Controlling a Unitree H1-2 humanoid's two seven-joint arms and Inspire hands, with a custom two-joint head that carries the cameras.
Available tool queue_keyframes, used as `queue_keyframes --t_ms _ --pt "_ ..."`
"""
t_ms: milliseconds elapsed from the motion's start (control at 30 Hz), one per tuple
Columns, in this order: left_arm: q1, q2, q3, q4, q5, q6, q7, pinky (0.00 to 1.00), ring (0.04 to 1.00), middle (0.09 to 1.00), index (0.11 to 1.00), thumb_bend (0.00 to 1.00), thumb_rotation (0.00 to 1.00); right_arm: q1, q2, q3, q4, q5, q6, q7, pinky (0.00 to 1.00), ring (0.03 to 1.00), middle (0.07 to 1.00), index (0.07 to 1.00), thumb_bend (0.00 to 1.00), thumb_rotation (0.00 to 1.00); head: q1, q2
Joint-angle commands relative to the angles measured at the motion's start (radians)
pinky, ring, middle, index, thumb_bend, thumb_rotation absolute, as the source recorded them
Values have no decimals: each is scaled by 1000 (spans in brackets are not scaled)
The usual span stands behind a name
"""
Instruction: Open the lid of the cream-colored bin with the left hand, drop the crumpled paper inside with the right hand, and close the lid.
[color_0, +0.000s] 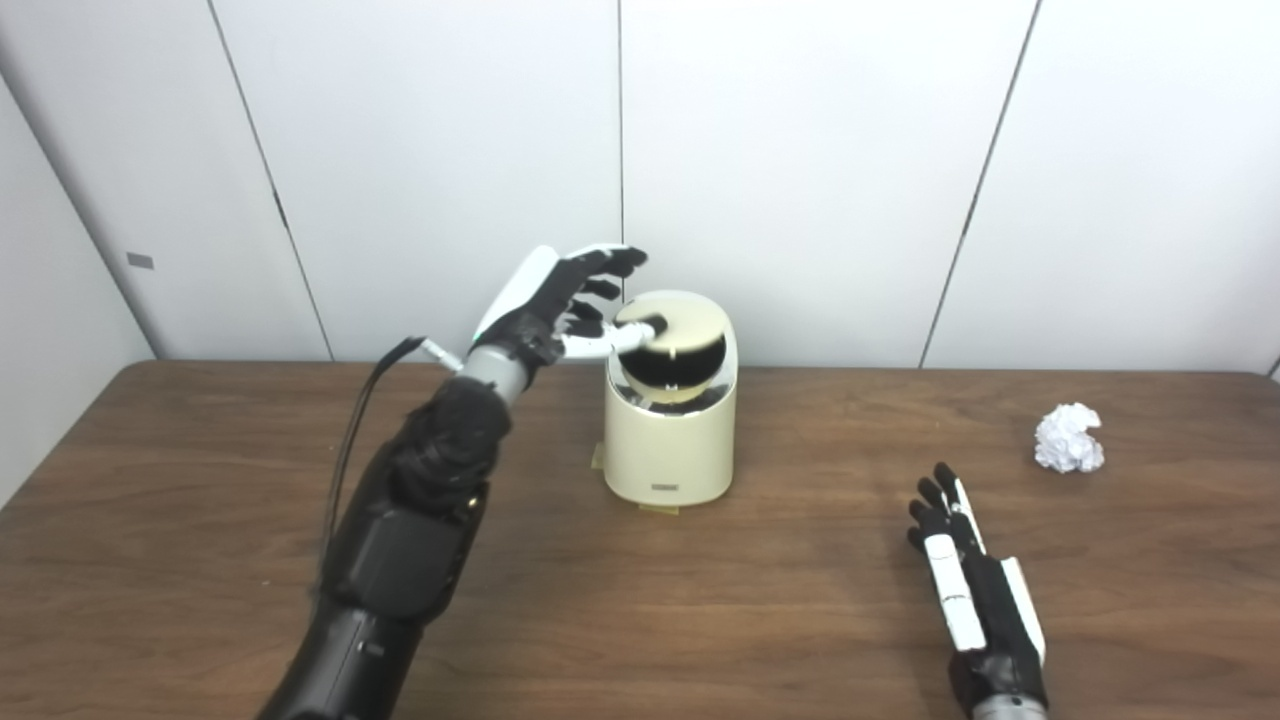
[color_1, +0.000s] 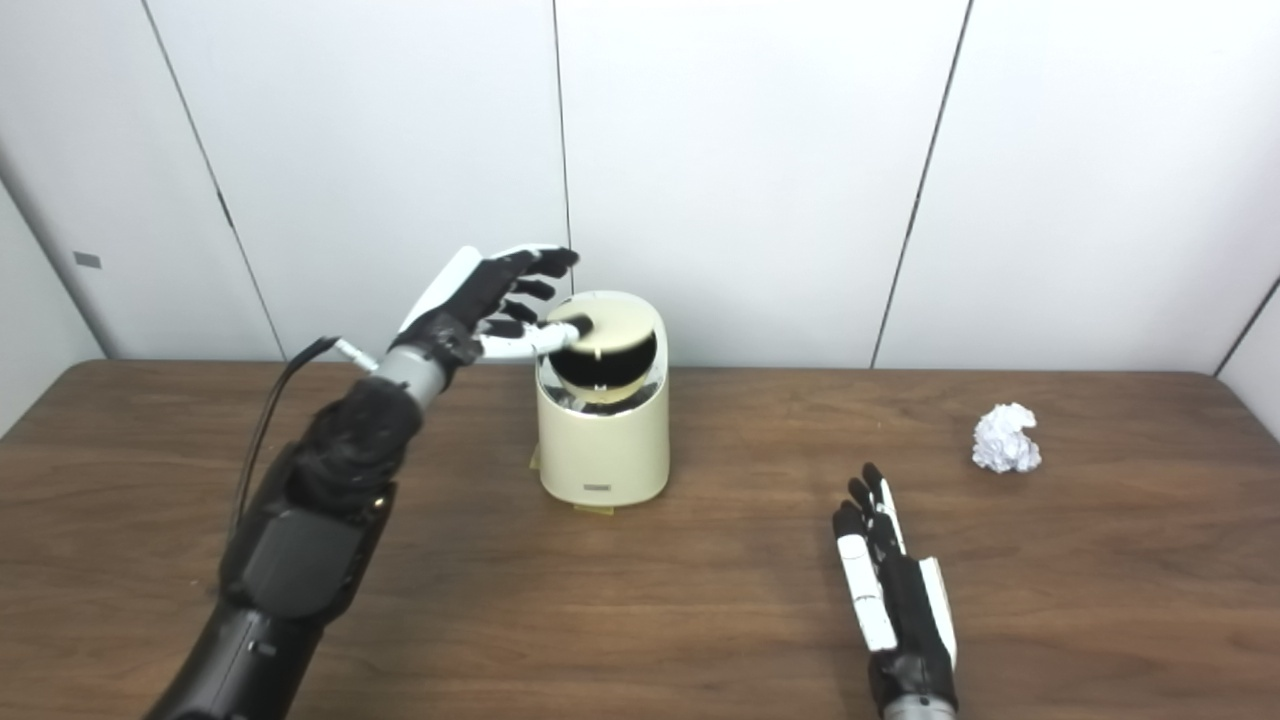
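The cream-colored bin (color_0: 668, 440) stands on the table near the back wall, at the middle. Its round lid (color_0: 680, 325) is tipped, and a dark opening shows below its front edge. My left hand (color_0: 560, 300) is raised at the bin's upper left, fingers spread apart, with the thumb tip pressing on the lid's left side. The crumpled white paper (color_0: 1068, 437) lies on the table at the far right. My right hand (color_0: 970, 580) is held on its side above the table near the front, fingers straight and holding nothing, well short of the paper.
The brown wooden table (color_0: 200, 520) spans the view, with white wall panels close behind the bin. A black cable (color_0: 350, 440) hangs from my left wrist along the forearm.
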Motion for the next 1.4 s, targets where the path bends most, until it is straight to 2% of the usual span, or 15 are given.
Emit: queue_keyframes --t_ms 0,67,167,267,400,533,667,733,833,933,1000,1133,1200,1267,1367 --pt "0 -11 25 -52 -65 -58 22 838 854 874 897 531 599 -24 -2 -5 -16 1 -23 -5 896 947 969 995 571 915 -1 1" --pt "61 -18 43 -73 -94 -115 40 847 851 870 903 488 654 -21 -12 -1 -21 -24 -16 -8 907 938 962 992 586 940 -3 2" --pt "156 -25 52 -131 -117 -146 62 877 875 891 917 477 769 -19 -19 -3 -29 -26 -6 -2 922 939 963 989 598 937 -5 1" --pt "249 -22 52 -178 -115 -179 83 874 879 896 919 466 826 -20 -21 -12 -32 -3 0 6 971 947 965 986 606 922 -11 0" --pt "374 -22 48 -210 -122 -229 92 874 870 892 916 419 833 -25 -27 -24 -32 28 -9 15 985 952 969 983 601 883 -20 2" --pt "462 -17 27 -221 -102 -264 96 879 875 890 906 443 831 -26 -39 -28 -39 30 -14 19 961 939 968 991 573 829 -22 2" --pt "536 -19 15 -228 -103 -282 104 931 902 898 909 435 812 -21 -30 -55 -47 83 -37 16 907 915 957 975 592 658 -36 3" --pt "562 -22 13 -224 -104 -282 112 959 917 907 915 449 808 -20 -31 -66 -57 89 -31 11 901 917 955 968 634 606 -49 1" --pt "590 -22 12 -211 -103 -288 120 992 940 929 930 471 817 -30 -59 -73 -48 12 -44 -23 876 911 928 943 685 552 -74 -8" --pt "596 -16 15 -211 -99 -273 125 1000 953 943 947 486 828 -42 -108 -88 6 -50 -109 -47 908 921 929 936 749 460 -128 -23" --pt "597 -10 18 -214 -102 -269 124 986 953 945 951 468 823 -50 -133 -100 17 -88 -125 -66 905 918 939 934 787 418 -198 -35" --pt "595 6 18 -212 -95 -283 121 964 942 939 947 453 816 -54 -144 -118 -95 -174 -76 -108 816 870 904 911 791 342 -288 -49" --pt "592 18 13 -207 -90 -284 115 970 947 946 956 434 851 -54 -153 -131 -130 -209 -61 -126 810 866 898 907 821 320 -346 -53" --pt "590 24 7 -208 -93 -276 108 985 959 956 970 424 876 -54 -167 -144 -161 -267 -34 -142 807 880 916 914 856 356 -375 -57" --pt "586 31 -3 -208 -97 -280 103 999 980 976 990 387 924 -62 -181 -169 -200 -315 0 -151 811 884 905 909 842 288 -408 -56"
